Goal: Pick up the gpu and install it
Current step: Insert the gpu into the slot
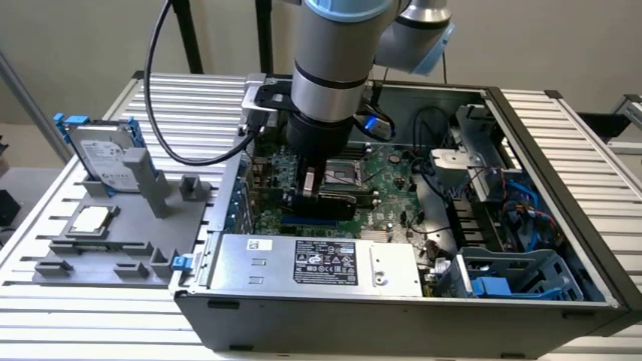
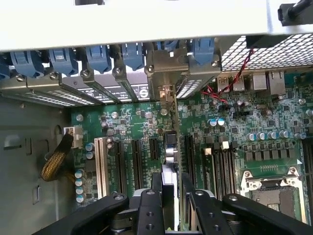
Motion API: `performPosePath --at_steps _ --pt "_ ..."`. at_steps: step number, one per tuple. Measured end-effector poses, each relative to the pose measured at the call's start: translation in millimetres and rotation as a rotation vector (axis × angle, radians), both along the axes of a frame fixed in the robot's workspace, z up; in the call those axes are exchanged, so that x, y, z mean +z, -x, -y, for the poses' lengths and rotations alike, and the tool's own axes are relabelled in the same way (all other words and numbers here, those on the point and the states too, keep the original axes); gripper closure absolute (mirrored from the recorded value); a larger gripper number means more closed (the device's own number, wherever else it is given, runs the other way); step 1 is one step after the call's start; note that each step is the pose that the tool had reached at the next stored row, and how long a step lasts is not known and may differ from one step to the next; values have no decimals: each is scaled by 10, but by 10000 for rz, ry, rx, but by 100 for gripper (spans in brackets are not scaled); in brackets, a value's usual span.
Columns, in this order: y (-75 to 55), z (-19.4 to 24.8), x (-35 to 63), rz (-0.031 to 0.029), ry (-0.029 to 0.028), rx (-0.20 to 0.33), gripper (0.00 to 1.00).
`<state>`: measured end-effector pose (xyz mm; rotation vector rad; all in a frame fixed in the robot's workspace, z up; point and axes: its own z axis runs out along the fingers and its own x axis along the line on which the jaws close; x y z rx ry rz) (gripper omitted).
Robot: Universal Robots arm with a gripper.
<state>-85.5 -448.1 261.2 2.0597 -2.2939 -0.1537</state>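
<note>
- Down inside the open computer case [image 1: 561,150], my pincer [image 2: 170,188] is pinching the gpu [image 2: 169,147], one finger [image 2: 149,210] on each face of the card.
- From the wrist view I see the gpu edge-on, standing upright over the motherboard [image 2: 234,122] among the long expansion slots.
- Its metal bracket end sits up against the row of rear slot covers with blue clips [image 2: 98,56]; I cannot tell whether the card is pushed fully home.
- On the exterior view the arm reaches straight down over the board, beside the processor socket [image 1: 351,169] and behind the power supply [image 1: 321,259].
- Off to the exterior view's left, a grey holder [image 1: 101,263] on the slatted tabletop [image 1: 592,98] carries the hard drive [image 1: 105,154] with blue tabs and a small silver chip [image 1: 90,219], both well apart from the pincer.
</note>
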Motion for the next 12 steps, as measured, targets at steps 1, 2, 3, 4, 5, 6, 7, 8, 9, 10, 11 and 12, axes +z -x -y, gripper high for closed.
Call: performPosePath --at_steps 1,2,3,4,5,6,7,8,9,10,11,12 --pt "0 0 -2 -35 -1 -1 100" --pt "-1 0 -2 -67 0 -1 100" --pt "0 0 -3 -94 1 -2 100" --pt "-1 1 -3 -103 1 -2 100" --pt "-1 1 -5 -103 1 -3 100" --pt "-1 1 -5 -103 2 -3 100" --pt "-3 1 -6 -104 1 -3 100" --pt "-5 1 -6 -106 1 -2 100" --pt "-8 0 -7 -107 0 -2 100" --pt "-10 0 -9 -107 0 -2 100" --pt "-10 0 -13 -105 -2 -3 100" --pt "-11 0 -18 -104 -2 -2 100"
